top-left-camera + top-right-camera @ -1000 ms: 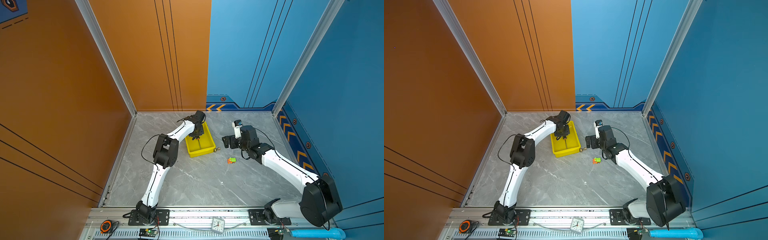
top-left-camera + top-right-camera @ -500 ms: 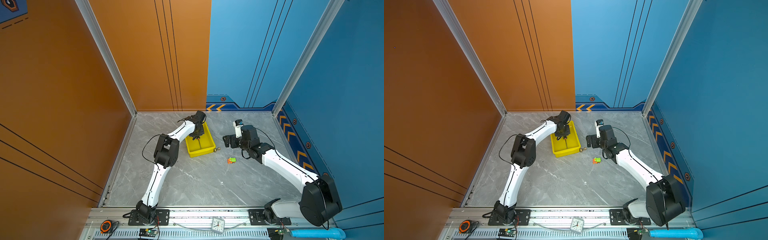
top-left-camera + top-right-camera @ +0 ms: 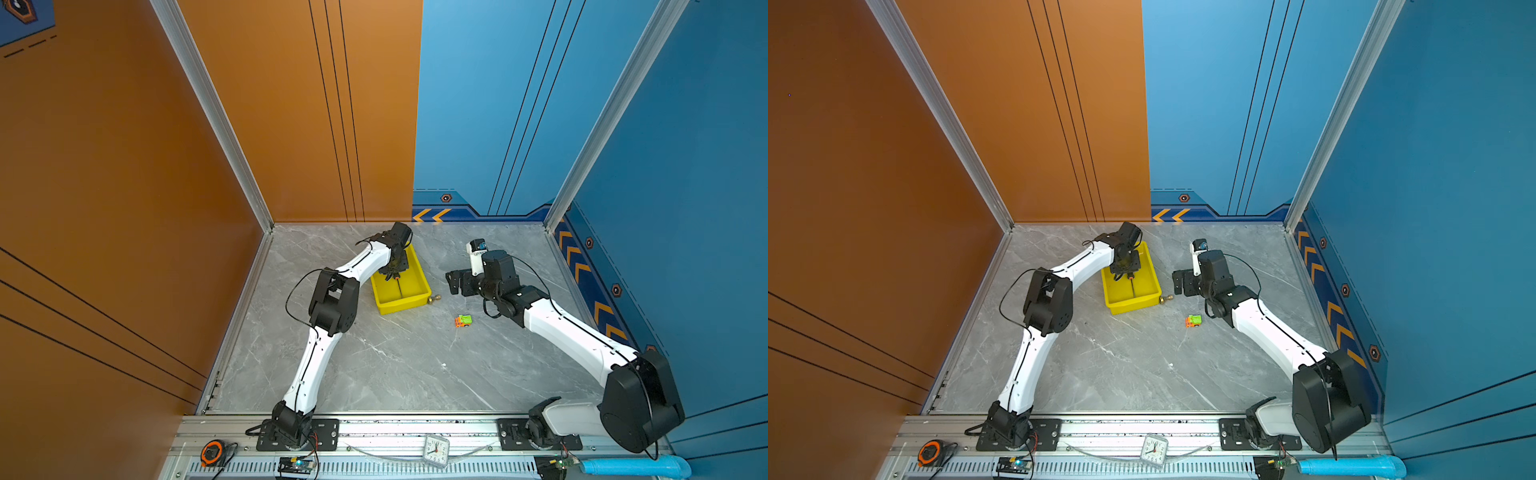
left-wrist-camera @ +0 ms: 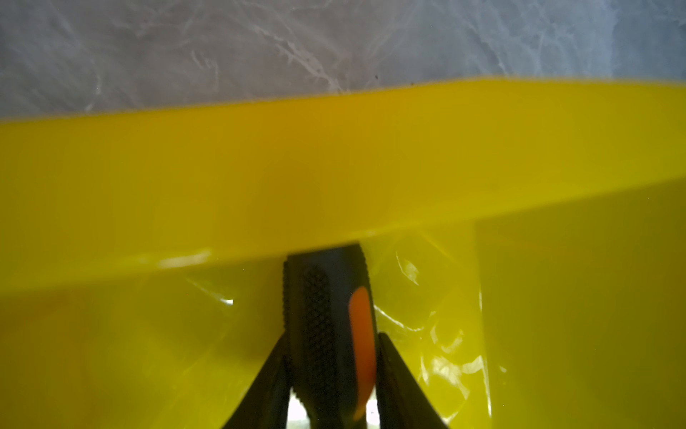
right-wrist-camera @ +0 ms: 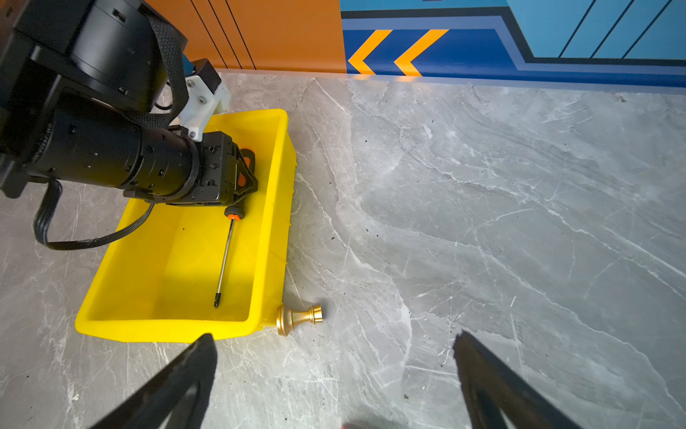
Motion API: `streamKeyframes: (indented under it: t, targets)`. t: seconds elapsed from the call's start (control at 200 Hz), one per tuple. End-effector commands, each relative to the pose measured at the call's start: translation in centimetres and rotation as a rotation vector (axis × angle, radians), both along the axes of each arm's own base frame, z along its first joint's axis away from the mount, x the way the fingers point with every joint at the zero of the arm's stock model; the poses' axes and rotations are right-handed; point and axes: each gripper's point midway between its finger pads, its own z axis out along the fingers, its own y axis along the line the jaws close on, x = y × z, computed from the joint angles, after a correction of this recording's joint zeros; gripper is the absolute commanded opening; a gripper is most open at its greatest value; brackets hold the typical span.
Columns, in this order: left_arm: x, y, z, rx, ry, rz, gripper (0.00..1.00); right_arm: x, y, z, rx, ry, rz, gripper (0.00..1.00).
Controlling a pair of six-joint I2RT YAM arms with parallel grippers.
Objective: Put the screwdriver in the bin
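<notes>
— Yellow bin already holds the screwdriver. It lies inside along the bin's length, handle toward the back wall, tip toward the near end.
— Let go yet?
— Can't tell. My left tool hugs the handle; clamped or loosened, unclear. And my right tool gapes, empty. I judge this the release step: spread wide, then lift straight up.
</notes>
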Motion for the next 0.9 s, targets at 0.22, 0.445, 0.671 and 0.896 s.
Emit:
streamKeyframes:
  t: [0.22, 0.445, 0.671, 0.896]
  targets:
    - [0.0, -0.5, 3.9, -0.034, -0.044, -0.043, 0.49, 0.2, -1.3, 3.5, 0.018, -0.089, -0.072, 1.00]
    - [-1.9, -0.7, 8.6, -0.068, -0.109, -0.090, 0.61, -0.4, -2.5, 4.4, 0.016, -0.128, -0.119, 1.00]
    - [-6.6, -0.1, 11.8, -0.102, -0.179, -0.128, 0.96, -1.4, -4.2, 5.0, 0.017, -0.144, -0.170, 1.00]
    - [-11.5, 2.8, 15.1, -0.055, -0.279, -0.166, 0.98, -2.3, -6.6, 4.8, 0.042, -0.129, -0.245, 1.00]
